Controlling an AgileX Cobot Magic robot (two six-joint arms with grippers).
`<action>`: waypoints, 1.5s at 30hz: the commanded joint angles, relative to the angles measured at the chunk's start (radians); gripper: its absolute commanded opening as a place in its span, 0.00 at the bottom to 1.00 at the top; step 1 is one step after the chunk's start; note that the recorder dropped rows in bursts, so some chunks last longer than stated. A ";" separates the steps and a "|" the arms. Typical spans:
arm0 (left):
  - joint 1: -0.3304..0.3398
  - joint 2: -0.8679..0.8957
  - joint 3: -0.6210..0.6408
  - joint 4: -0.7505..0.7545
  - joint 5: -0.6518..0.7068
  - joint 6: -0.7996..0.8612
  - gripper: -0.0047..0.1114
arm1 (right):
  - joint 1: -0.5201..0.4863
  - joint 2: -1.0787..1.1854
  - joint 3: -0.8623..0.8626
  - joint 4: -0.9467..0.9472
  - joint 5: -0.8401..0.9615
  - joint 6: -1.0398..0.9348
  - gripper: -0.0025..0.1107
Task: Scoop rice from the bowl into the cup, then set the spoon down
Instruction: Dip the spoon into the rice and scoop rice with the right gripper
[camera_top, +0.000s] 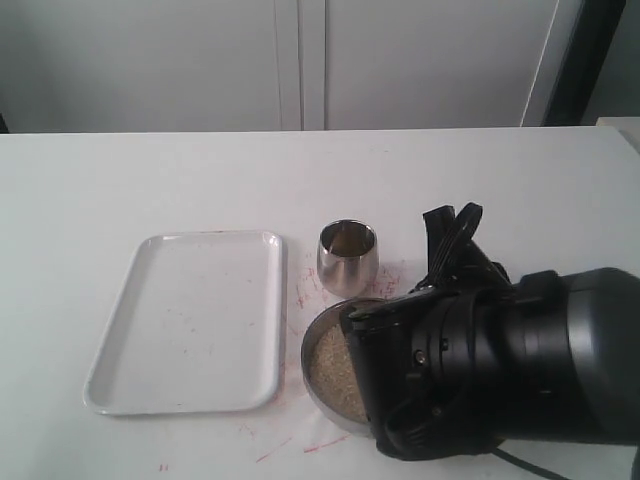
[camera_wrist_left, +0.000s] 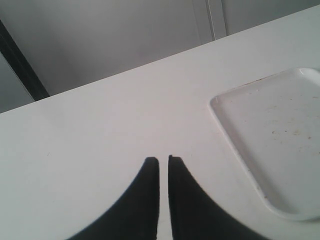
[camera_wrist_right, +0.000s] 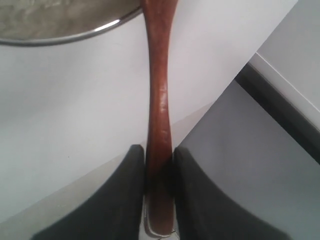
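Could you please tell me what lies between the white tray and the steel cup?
In the exterior view, only bare white table with faint red marks separates the tray from the cup.

R arm over bowl, near front edge of bench.
Black R arm hides most of bowl; rice shows in the uncovered part. Cup upright just behind bowl, twd bench centre. White tray lies flat twd left edge. Red marks btwn tray & bowl.
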 joint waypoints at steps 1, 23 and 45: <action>-0.001 -0.001 -0.003 -0.007 -0.002 -0.001 0.16 | 0.003 0.001 -0.025 0.024 0.005 0.004 0.02; -0.001 -0.001 -0.003 -0.007 -0.002 -0.001 0.16 | 0.041 0.002 -0.133 0.267 0.005 -0.092 0.02; -0.001 -0.001 -0.003 -0.007 -0.002 -0.001 0.16 | -0.112 -0.050 -0.226 0.673 0.005 -0.193 0.02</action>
